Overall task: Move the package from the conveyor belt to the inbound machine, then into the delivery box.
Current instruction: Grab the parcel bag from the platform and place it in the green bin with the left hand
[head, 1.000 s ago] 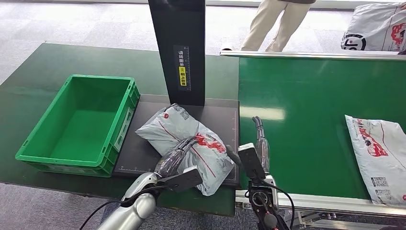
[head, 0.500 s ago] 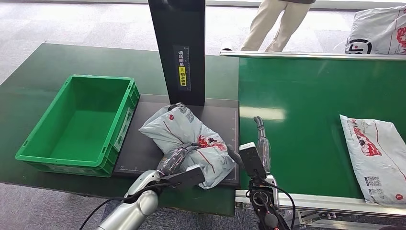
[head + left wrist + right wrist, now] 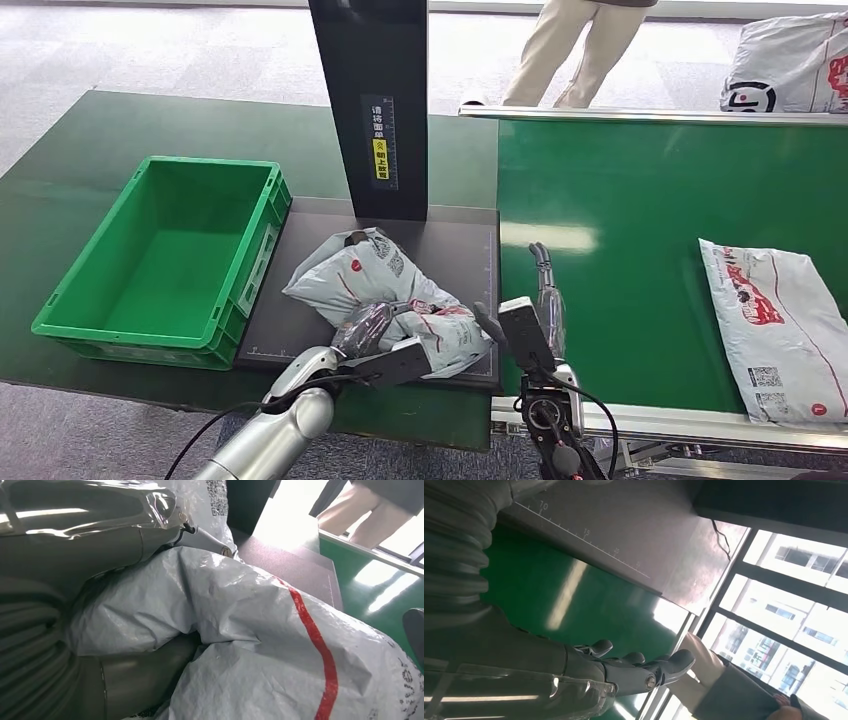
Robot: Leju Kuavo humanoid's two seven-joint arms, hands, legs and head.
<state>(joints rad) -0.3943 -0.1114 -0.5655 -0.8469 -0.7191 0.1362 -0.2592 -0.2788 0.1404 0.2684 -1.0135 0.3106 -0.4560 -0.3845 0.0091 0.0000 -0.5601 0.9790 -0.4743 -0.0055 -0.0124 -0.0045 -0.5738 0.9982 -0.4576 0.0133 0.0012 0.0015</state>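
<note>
A crumpled grey package [image 3: 365, 268] with red print lies on the black platform [image 3: 300, 325] of the inbound machine, in front of its dark upright column [image 3: 368, 100]. My left hand [image 3: 366, 328] grips the package's near edge. In the left wrist view the thumb [image 3: 135, 680] sits under a fold of the package [image 3: 260, 645] and the fingers [image 3: 120, 545] lie over it. My right hand [image 3: 545, 290] hovers open over the left edge of the green conveyor belt [image 3: 620, 280], its fingers [image 3: 639, 672] stretched out and holding nothing.
The green delivery box [image 3: 215, 166] stands left of the platform, touching it. Another grey package [image 3: 775, 330] lies on the belt at the right, and a third [image 3: 790, 65] sits beyond the belt's far rail. A person [image 3: 575, 45] stands behind the belt.
My left hand has closed tighter on the package and bunched it up toward the platform's front. The package on the belt has travelled a little to the left. The right hand stays put.
</note>
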